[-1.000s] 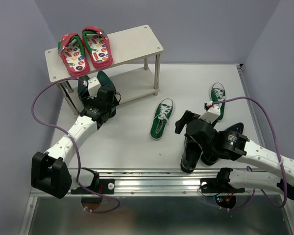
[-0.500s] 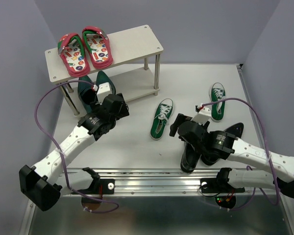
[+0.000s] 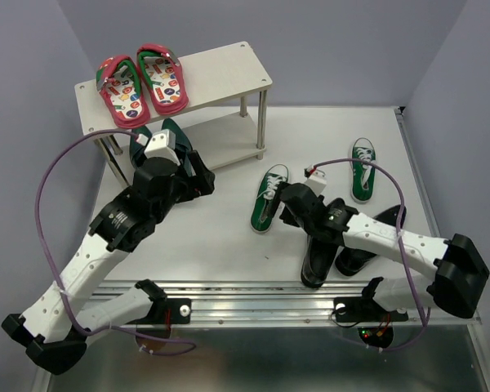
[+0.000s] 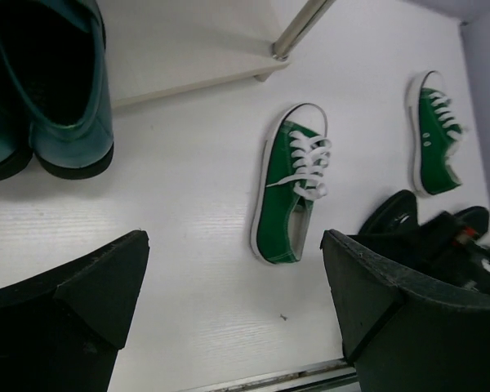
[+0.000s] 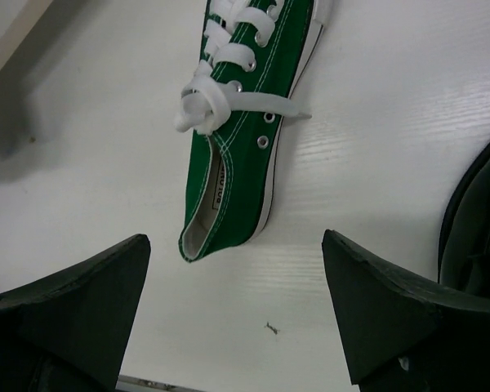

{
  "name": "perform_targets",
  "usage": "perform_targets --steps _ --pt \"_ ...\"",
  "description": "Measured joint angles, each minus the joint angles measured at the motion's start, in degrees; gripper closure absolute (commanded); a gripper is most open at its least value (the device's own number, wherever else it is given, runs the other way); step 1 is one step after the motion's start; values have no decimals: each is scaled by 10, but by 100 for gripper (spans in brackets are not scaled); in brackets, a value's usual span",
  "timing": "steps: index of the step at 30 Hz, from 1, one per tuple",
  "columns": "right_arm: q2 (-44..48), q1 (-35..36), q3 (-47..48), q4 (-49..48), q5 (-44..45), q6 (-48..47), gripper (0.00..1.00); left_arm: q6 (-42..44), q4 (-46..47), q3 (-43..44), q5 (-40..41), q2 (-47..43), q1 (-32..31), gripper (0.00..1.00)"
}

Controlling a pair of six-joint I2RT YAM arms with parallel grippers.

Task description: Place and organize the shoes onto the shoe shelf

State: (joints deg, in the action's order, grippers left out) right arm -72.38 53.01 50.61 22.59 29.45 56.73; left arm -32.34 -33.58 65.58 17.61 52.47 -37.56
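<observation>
Right gripper (image 5: 237, 318) — now nearer the green sneaker (image 5: 241, 159), jaws wide

A white, faintly grained table (image 3: 220, 237) stands evenly lit, with plain lavender-grey walls (image 3: 351, 49) behind it and at both its sides and a silver metal rail (image 3: 253, 296) running along its near edge.

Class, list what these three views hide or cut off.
Teal dress shoes: top view, left arm and the shelf's upper board cover most; left wrist view, edge cuts the toes.
Black dress shoes: top view, right arm crosses them; right wrist view, only a sliver at the right edge.
Lower board: top view, mostly under the upper board.
</observation>
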Motion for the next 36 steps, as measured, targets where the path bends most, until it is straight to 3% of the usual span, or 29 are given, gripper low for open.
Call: perform_targets --steps 8,11,16,24,36 --pt "-121 -26 3 -74 -61 -10 28 27 9 77 -41 -22 -2 2" --pt "-160 -26 7 -85 -68 -9 42 36 7 78 -45 -22 -2 2" --pt "-197 -27 26 -104 -80 -5 99 52 2 78 -49 -20 -2 2" --pt "-198 -14 57 -60 -78 -66 99 74 -2 78 -42 -19 -2 2" --pt "-181 27 227 85 -86 -149 99 98 -13 151 -36 -8 -2 2"
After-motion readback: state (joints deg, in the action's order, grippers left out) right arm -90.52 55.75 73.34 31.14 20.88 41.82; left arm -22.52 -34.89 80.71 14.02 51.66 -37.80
